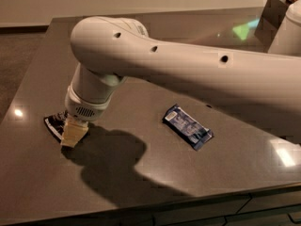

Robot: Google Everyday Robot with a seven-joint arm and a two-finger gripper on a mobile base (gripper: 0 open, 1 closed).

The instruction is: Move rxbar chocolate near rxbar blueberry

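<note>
The rxbar chocolate (53,123), black-wrapped, lies flat near the left edge of the dark table (141,173). It is mostly hidden by my gripper (73,133), which sits directly on or over its right end. The rxbar blueberry (188,126), blue-wrapped, lies flat and diagonal in the middle of the table, well to the right of the gripper and apart from the black bar. My white arm (188,74) reaches in from the right, above and behind the blue bar.
The table's front edge (188,194) runs along the bottom and its left edge is close to the black bar. A brown box-like object (273,13) stands at the far right corner next to a white rounded body (291,29).
</note>
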